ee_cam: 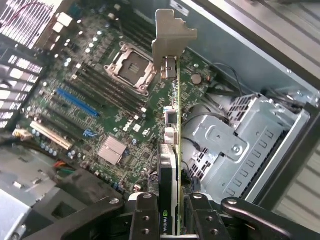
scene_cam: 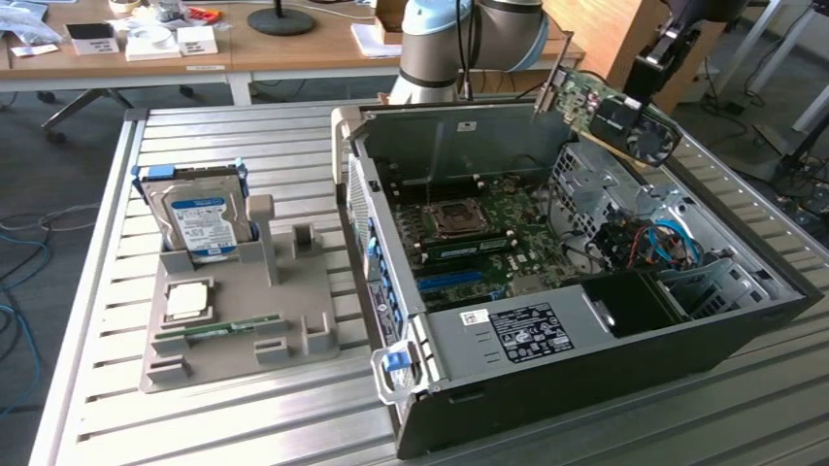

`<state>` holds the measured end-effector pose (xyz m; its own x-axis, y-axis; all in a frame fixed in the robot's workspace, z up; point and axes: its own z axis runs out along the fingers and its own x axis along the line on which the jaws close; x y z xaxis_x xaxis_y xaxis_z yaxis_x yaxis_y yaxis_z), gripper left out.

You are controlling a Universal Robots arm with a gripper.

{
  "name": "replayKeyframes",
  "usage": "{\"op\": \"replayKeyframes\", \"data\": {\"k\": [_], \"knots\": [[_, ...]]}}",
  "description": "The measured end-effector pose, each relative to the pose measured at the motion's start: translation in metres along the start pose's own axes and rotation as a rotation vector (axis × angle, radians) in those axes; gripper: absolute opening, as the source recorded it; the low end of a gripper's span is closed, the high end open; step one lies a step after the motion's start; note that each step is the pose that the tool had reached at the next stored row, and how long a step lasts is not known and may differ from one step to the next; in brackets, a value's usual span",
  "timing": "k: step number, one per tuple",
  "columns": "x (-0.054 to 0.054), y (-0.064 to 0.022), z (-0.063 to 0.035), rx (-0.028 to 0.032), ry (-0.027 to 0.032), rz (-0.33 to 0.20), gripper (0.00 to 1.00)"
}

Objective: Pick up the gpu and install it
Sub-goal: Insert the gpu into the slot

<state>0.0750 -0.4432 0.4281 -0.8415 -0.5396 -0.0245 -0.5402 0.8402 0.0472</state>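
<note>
I had the gripper clenched on the thin black-faced gpu with its pale metal bracket, hung over the green motherboard of the open dark metal case, and judged it wanted its edge squared to the long blue slot, no tilt.

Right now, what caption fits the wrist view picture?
The gripper holds the gpu edge-on above the motherboard.

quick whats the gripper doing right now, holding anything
gripper: closed on the gpu, holding it on edge above the motherboard in the open computer case.
</note>
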Motion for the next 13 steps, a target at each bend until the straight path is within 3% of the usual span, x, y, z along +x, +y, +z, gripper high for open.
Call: {"op": "replayKeyframes", "data": {"k": [13], "knots": [[0.0, -0.0001, 0.0012, -0.0053, 0.0103, -0.217, 0.27]]}}
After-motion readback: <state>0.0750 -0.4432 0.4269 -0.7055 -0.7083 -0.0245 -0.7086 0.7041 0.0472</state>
